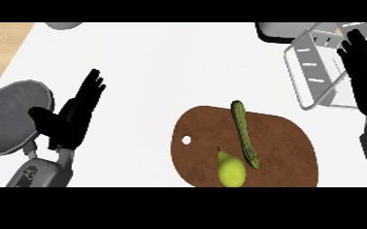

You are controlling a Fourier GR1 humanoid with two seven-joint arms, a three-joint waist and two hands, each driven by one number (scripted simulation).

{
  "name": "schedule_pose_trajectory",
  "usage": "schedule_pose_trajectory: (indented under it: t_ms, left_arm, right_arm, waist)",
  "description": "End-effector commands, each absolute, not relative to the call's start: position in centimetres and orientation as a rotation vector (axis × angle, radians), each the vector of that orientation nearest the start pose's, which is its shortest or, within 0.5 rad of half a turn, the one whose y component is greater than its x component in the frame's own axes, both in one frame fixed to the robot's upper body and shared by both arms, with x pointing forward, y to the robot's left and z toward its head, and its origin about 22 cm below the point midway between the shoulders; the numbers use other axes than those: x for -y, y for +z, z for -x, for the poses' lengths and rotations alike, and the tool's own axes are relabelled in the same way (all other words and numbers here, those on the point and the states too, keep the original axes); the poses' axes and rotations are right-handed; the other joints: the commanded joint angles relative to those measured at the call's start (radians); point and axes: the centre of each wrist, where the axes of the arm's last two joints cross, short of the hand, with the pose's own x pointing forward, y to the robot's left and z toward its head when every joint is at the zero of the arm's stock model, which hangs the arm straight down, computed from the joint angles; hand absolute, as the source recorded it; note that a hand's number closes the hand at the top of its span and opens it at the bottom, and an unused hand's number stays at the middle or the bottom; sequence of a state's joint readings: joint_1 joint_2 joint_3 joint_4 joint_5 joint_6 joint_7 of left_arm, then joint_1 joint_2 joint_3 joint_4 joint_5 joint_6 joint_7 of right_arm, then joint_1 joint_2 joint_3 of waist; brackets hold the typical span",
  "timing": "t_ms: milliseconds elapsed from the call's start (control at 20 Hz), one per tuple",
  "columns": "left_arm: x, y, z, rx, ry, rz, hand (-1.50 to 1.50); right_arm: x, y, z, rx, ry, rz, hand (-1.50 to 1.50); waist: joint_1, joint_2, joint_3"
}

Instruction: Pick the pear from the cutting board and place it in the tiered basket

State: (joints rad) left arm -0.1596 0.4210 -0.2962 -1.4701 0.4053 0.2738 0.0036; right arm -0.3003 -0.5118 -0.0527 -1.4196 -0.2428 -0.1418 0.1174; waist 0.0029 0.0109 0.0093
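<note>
We see the pear (231, 171) ungrasped on the cutting board (287, 150), so picking awaits. Left hand (75, 114) and right hand (356, 75) are both released.

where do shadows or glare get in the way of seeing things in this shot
Head view: flat, even light, no glare on the white counter; the yellow-green pear and long green cucumber cast hardly any shadow on the brown wooden cutting board; the black right hand is a dark shape over the grey wire tiered basket; the black left hand shows equally little shading.
</note>
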Motion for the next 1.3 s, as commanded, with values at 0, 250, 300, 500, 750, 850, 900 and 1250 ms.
schedule_pose_trajectory:
  t_ms: [0, 250, 300, 500, 750, 850, 900, 1250]
  left_arm:
    - [-24.7, 2.2, -27.5, 1.533, -0.075, -0.068, 0.0]
    - [-23.2, 5.3, -28.9, 1.743, -0.158, -0.135, 0.0]
    - [-24.3, 3.8, -28.1, 1.642, -0.089, -0.124, 0.0]
    - [-21.9, 4.2, -28.1, 1.694, -0.147, -0.11, 0.0]
    - [-21.4, 2.8, -27.5, 1.686, -0.132, -0.167, 0.0]
    - [-21.2, 2.8, -27.1, 1.664, -0.109, -0.171, 0.0]
    - [-19.5, 2.8, -27.6, 1.668, -0.122, -0.165, 0.0]
    - [-19.9, 3.7, -28.2, 1.684, -0.141, -0.151, 0.0]
  right_arm:
    - [32.1, 8.8, -32.6, 1.602, 0.071, 0.106, 1.5]
    - [23.6, 7.0, -34.3, 1.48, 0.096, -0.584, 1.5]
    - [29.6, 3.8, -32.3, 1.465, -0.643, -0.268, 1.5]
    - [21.9, -1.0, -32.1, 1.07, -0.042, -0.79, -1.5]
    - [27.9, 1.6, -34.0, 1.128, 0.179, -1.031, -1.5]
    - [31.4, 5.1, -35.6, 1.171, 0.284, -1.005, -1.5]
    - [31.6, 4.9, -35.8, 1.171, 0.352, -1.012, -1.5]
    - [29.6, 18.0, -38.1, 1.223, 1.143, -0.707, -1.5]
  waist:
    - [0.008, -0.008, -0.008]
    - [0.088, 0.01, 0.002]
    - [-0.049, 0.002, 0.034]
    - [0.07, 0.014, 0.001]
    - [0.023, -0.001, -0.006]
    - [0.023, -0.005, -0.007]
    - [0.017, -0.002, -0.006]
    - [0.042, -0.003, -0.008]
